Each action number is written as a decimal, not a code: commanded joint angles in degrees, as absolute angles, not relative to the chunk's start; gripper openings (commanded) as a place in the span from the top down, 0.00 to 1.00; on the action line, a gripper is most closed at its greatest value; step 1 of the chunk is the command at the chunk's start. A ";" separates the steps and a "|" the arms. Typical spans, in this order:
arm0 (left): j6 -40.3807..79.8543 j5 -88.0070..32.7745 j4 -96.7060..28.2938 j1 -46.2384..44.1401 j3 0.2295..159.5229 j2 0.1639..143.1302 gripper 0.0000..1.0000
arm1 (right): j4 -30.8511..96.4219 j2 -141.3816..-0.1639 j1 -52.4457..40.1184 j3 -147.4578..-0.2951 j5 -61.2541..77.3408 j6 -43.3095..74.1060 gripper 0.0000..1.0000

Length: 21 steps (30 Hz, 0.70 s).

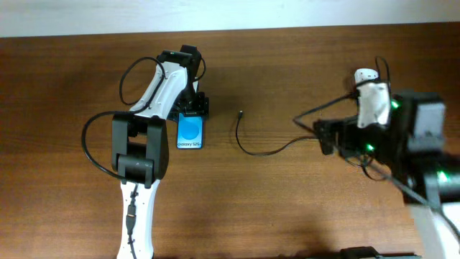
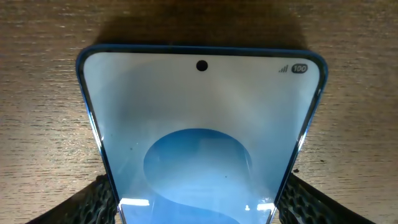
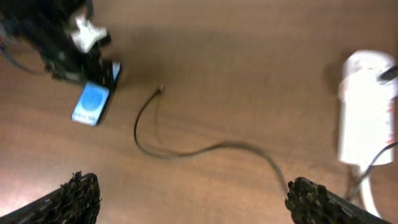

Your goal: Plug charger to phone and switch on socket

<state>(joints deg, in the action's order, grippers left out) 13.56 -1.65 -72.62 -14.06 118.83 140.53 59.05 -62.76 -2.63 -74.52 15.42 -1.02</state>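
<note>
Ribbed black fingers of our left pincer clamped the blue-screened, blue-framed phone by its edges; our right pincer gaped empty. We judged the thin black charger cable, loose on the brown wooden counter, might skid away from a grab.

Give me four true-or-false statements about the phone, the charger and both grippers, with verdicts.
1. The left gripper grips the phone by its two side edges. True.
2. The charger is plugged into the phone. False: it lies on the table, its tip apart from the phone.
3. The right gripper is open and holds nothing. True.
4. The phone's screen is dark. False: it is lit, with a blue oval.
</note>
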 commanded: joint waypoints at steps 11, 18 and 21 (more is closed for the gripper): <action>13.89 -0.64 -77.30 -12.14 123.48 143.13 0.91 | 59.33 -70.46 -2.98 -75.44 25.58 -1.89 0.01; 15.05 -0.91 -86.17 -11.05 138.28 143.13 1.00 | 57.65 -70.96 -2.98 -75.46 25.85 3.51 0.01; 17.56 -6.68 -89.10 -9.47 144.77 143.13 1.00 | 57.19 -74.50 -3.05 -77.52 25.76 8.01 0.05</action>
<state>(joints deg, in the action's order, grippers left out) 14.61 -2.15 -87.85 -11.20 139.96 143.48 57.39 -71.77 -2.63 -74.87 25.21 4.23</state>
